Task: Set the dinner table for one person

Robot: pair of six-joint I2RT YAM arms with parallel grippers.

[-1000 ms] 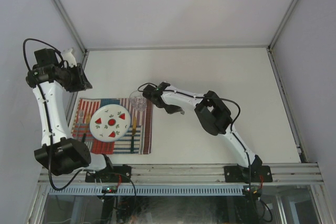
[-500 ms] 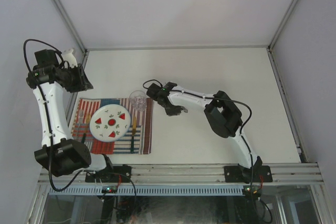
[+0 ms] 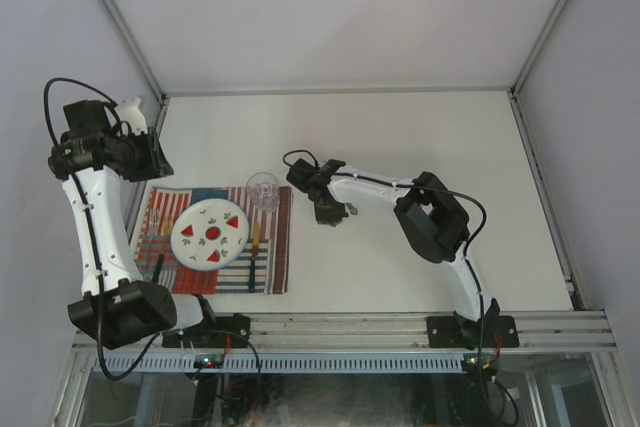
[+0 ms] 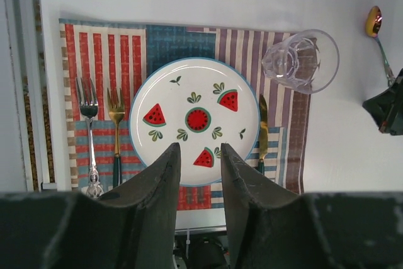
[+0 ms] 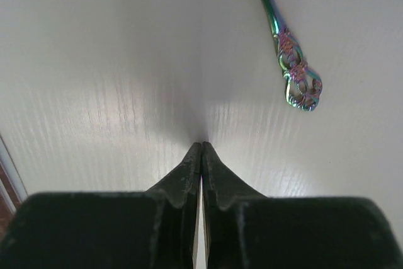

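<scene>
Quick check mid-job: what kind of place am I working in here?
Probably a robot test cell, not a dining room: a plain white dinner table edged by aluminium rails, blank panel walls, one staged placemat.

We saw plain pale grey walls: a back wall across the top of the frame, a left wall and a right wall. Aluminium posts ran along the corners at upper left and upper right. An aluminium rail crossed the bottom, with a slotted grey strip just beneath. The light was soft and even.
</scene>
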